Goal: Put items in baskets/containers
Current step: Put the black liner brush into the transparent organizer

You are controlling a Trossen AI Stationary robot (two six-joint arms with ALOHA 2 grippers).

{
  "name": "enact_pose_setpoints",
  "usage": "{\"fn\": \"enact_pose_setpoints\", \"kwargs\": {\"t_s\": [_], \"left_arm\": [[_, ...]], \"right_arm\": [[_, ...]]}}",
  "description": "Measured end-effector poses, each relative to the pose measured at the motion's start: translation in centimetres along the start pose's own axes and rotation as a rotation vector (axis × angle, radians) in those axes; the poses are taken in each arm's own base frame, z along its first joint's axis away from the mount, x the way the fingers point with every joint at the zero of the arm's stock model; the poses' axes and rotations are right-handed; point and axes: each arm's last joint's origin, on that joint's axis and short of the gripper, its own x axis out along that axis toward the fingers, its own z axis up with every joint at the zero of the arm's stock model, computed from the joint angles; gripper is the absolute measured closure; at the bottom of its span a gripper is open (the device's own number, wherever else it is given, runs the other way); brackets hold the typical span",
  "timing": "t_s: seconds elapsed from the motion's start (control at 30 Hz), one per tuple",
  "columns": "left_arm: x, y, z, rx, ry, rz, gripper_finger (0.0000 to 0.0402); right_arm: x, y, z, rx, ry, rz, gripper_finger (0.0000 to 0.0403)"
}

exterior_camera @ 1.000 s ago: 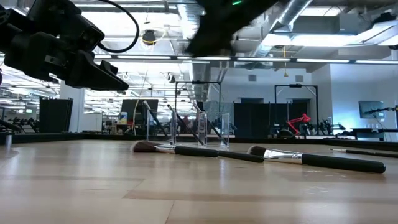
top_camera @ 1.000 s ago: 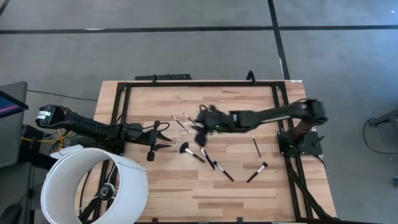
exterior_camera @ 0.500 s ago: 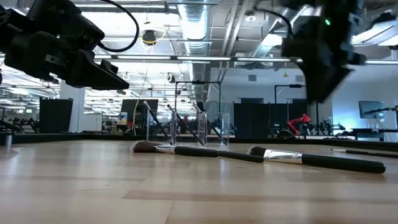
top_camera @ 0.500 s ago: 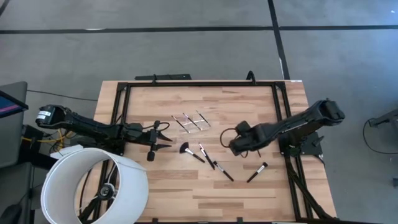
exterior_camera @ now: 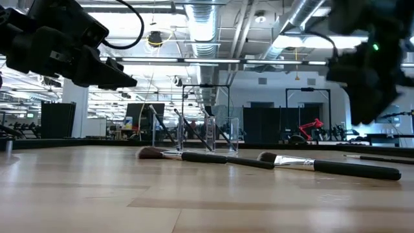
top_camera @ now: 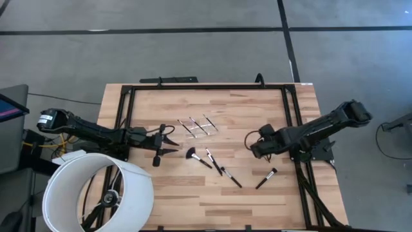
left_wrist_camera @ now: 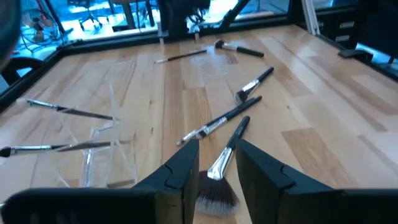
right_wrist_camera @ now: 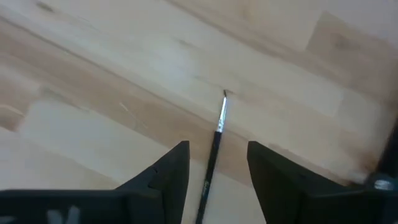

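Observation:
The clear tray [top_camera: 197, 125] stands at the table's middle far part with three thin brushes in it; the low view shows the tray [exterior_camera: 208, 133] with brushes leaning inside. A fan-headed brush [top_camera: 193, 155] and four more brushes [top_camera: 230, 177] lie flat on the wood. My left gripper [top_camera: 170, 143] is open, left of the fan brush [left_wrist_camera: 216, 186], its fingers to either side above it. My right gripper [top_camera: 252, 147] is open over a thin silver-ferruled brush [right_wrist_camera: 215, 132] lying on the table's right part. That brush is hidden under it in the high view.
A big white cylinder [top_camera: 96, 193] stands at the near left corner, beside my left arm. A black frame [top_camera: 207, 86] runs along the table's far, left and right sides. Bare wood [top_camera: 212, 200] shows along the near edge.
My right gripper has swung from above the clear tray toward the table's right and a little toward the near edge, and now stands over the thin brush there. The tray with its three brushes has come into view. Left arm still.

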Motion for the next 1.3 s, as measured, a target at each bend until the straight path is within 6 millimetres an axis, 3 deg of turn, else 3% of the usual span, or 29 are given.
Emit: {"fn": "enact_pose_setpoints", "kwargs": {"t_s": [0.23, 0.37, 0.6, 0.77, 1.3], "left_arm": [[0.0, 0.0, 0.2, -0.025, -0.021, 0.002, 0.0298], [0.0, 0.1, 0.4, -0.026, -0.039, 0.006, 0.0298], [0.0, 0.2, 0.7, -0.064, -0.065, 0.034, 0.0298], [0.0, 0.3, 0.7, -0.077, -0.064, 0.064, 0.0298], [0.0, 0.4, 0.8, -0.082, -0.074, 0.091, 0.0298]], "right_arm": [[5.5, -1.0, -2.5, 0.058, -0.029, 0.087, 0.0269], [7.4, -1.6, -3.4, 0.045, -0.122, 0.074, 0.0273], [7.9, -1.7, -5.4, -0.096, -0.278, 0.086, 0.0295], [8.7, -2.7, -6.9, -0.081, -0.364, 0.111, 0.0317], [12.1, -2.9, -10.3, -0.152, -0.770, 0.187, 0.0318]]}}
